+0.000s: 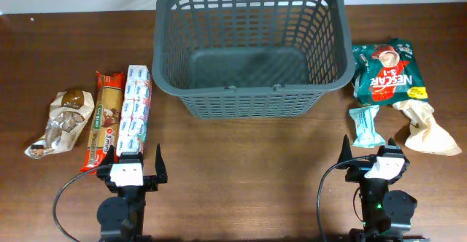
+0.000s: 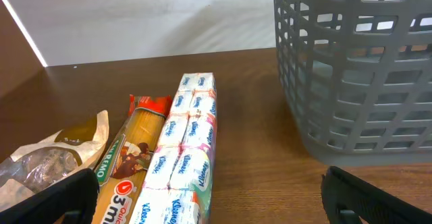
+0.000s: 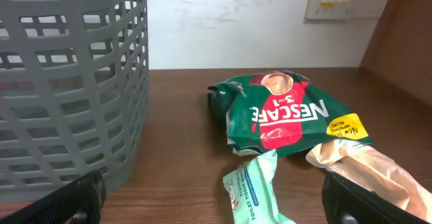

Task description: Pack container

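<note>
While your left gripper and right gripper sit spread at the front edge, you see the lattice-walled, round-cornered grey plastic basket at the back edge.

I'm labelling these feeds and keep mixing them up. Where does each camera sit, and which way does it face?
Overhead: above, looking down on the basket, left claw, right claw.
Left wrist: facing forward over tissue pack and spaghetti; own fingers at bottom corners.
Right wrist: facing forward at Nescafe bag; own fingers likewise.
All views share the basket.
</note>
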{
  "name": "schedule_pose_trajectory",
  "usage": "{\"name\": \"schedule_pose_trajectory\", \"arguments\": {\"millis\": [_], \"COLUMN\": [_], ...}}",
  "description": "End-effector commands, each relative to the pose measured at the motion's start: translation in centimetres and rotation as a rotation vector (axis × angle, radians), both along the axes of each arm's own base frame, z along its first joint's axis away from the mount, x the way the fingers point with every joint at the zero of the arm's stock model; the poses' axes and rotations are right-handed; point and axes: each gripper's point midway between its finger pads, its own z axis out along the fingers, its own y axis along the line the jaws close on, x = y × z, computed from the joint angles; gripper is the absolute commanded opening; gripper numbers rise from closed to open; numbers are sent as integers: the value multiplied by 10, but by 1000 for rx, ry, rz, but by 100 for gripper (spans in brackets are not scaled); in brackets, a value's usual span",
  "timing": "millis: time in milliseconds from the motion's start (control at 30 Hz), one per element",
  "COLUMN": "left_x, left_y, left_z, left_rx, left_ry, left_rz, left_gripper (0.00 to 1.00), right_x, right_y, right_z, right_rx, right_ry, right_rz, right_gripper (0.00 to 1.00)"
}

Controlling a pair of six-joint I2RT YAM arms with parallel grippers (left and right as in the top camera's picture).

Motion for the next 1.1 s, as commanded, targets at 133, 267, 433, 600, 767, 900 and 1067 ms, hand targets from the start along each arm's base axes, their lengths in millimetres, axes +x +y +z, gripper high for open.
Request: {"name": "schedule_pose_trajectory", "arguments": {"millis": [133,267,433,600,767,900,1067], "left_x": [0,0,0,0,0,0,0], "left_y": [-2,-2,-2,-2,-2,-2,-2], "left_z": [-1,-1,-1,-1,-1,-1,-1], "left_rx": [-3,-3,-3,-3,-3,-3,-3], "left_ry": [-6,-6,-6,-6,-6,-6,-6], "left_rz": [-11,-11,-11,-11,-11,-11,-11], "left_gripper": [99,99,99,99,99,99,99], "right_x": [1,0,2,41,95,131,178], "right_y": [5,21,21,1,-54,-84,-107], "right_z": [-2,10,71,141,183,183,155], "right_rx": [58,309,330,207,212,229,258], "right_ry": [-5,-40,-74,54,309,459,553], "right_rz": [28,95,95,37,-91,-122,-118], "right_gripper": [99,99,99,99,99,99,99]}}
